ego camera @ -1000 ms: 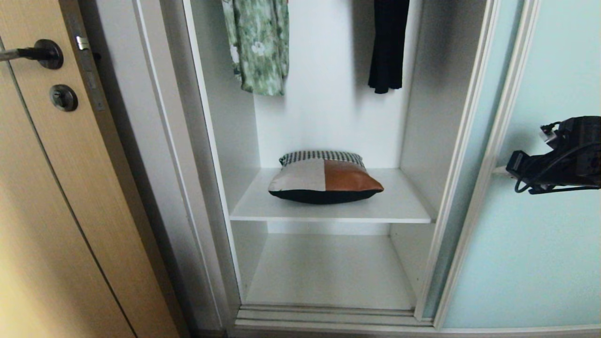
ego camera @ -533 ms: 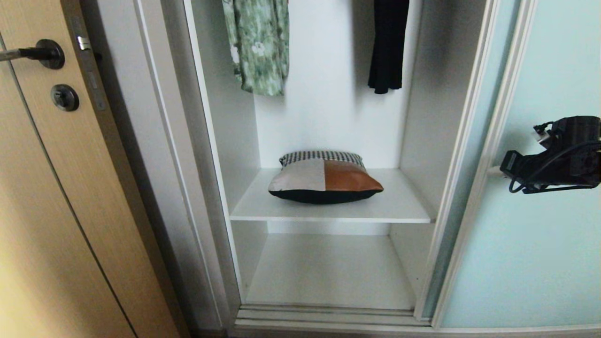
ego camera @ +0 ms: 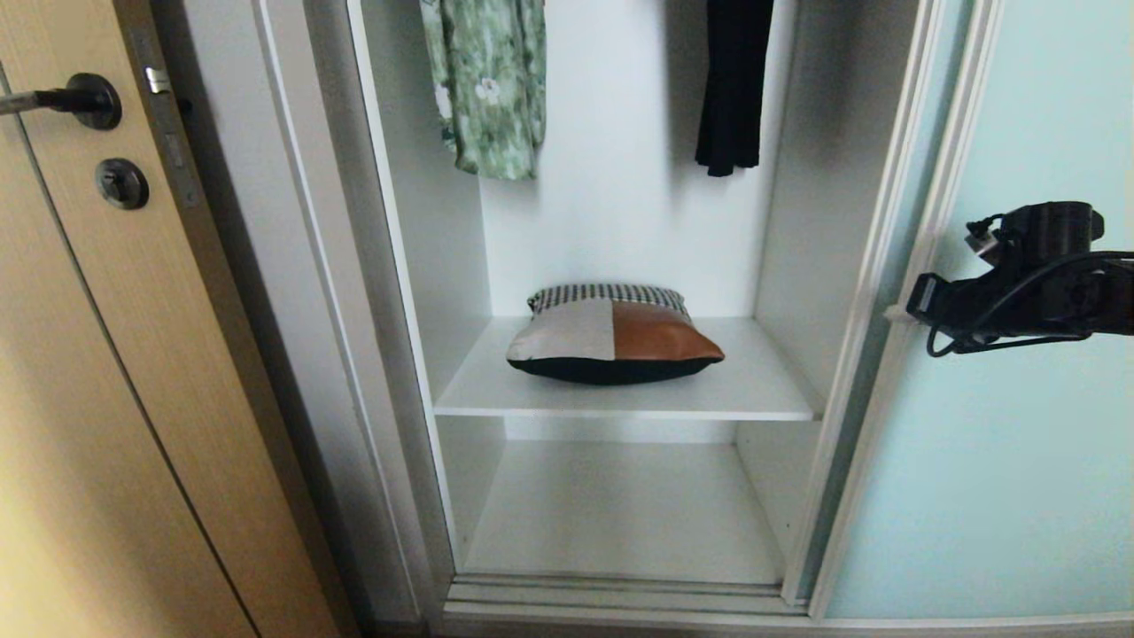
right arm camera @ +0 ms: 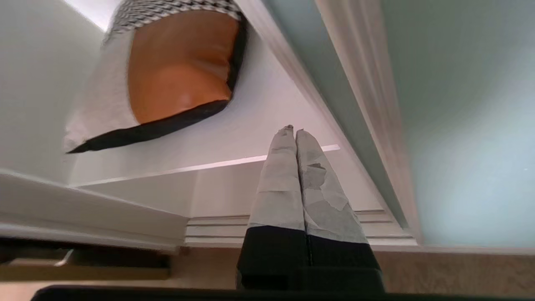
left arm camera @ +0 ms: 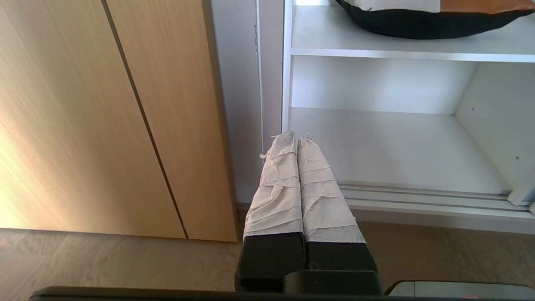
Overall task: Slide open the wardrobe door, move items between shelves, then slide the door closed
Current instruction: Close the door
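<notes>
Pressing at the sliding wardrobe door (ego camera: 1019,443) frame, the empty, closed right gripper (ego camera: 897,314) must keep pushing the door left to close it.

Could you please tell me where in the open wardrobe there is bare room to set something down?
The lower shelf is bare from wall to wall. On the upper shelf, strips lie free on either side of the cushion-like bundle, which fills the middle. Above it hang the green floral garment and black garment, with a gap between them.
</notes>
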{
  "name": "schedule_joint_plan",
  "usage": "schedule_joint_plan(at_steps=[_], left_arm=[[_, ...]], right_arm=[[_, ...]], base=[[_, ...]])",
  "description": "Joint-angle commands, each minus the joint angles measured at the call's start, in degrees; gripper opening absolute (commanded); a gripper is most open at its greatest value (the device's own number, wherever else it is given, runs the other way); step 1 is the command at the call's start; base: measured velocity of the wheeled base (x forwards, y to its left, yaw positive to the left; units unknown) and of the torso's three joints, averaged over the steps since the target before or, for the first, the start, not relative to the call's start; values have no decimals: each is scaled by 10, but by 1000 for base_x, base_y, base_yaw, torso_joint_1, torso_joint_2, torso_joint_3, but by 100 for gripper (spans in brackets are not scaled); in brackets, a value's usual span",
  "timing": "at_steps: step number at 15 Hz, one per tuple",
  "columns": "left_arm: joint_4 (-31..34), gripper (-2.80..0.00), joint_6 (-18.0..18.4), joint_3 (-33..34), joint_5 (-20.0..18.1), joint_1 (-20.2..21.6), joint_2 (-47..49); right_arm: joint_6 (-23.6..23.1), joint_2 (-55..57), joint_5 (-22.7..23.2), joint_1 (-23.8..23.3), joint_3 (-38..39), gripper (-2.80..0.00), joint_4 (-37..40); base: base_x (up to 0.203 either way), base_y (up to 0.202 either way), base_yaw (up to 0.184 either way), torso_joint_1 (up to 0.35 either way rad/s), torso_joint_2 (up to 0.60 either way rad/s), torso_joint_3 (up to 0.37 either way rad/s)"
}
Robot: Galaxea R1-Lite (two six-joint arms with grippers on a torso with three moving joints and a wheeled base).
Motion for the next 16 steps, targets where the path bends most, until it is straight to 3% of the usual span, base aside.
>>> schedule_joint_plan(at_steps=[1, 3, 5, 8, 11, 16], left_arm=[[0, -280, 0, 0, 0, 0, 1], [0, -280, 0, 1, 0, 0, 1], [0, -280, 0, 1, 0, 0, 1], [0, -280, 0, 1, 0, 0, 1], [0, -280, 0, 1, 0, 0, 1], [0, -280, 0, 0, 0, 0, 1]], right_arm=[[1, -17, -27, 34, 10, -280, 0], [1, -67, -18, 38, 49, -280, 3], [1, -118, 23, 34, 86, -280, 4], [1, -163, 52, -18, 131, -280, 2], [0, -154, 77, -66, 133, -280, -1], [0, -97, 82, -75, 103, -280, -1]], base=[[0, 0, 0, 0, 0, 0], [0, 0, 0, 0, 0, 0], [0, 0, 0, 0, 0, 0], [0, 0, 0, 0, 0, 0], [0, 0, 0, 0, 0, 0], [0, 0, 0, 0, 0, 0]])
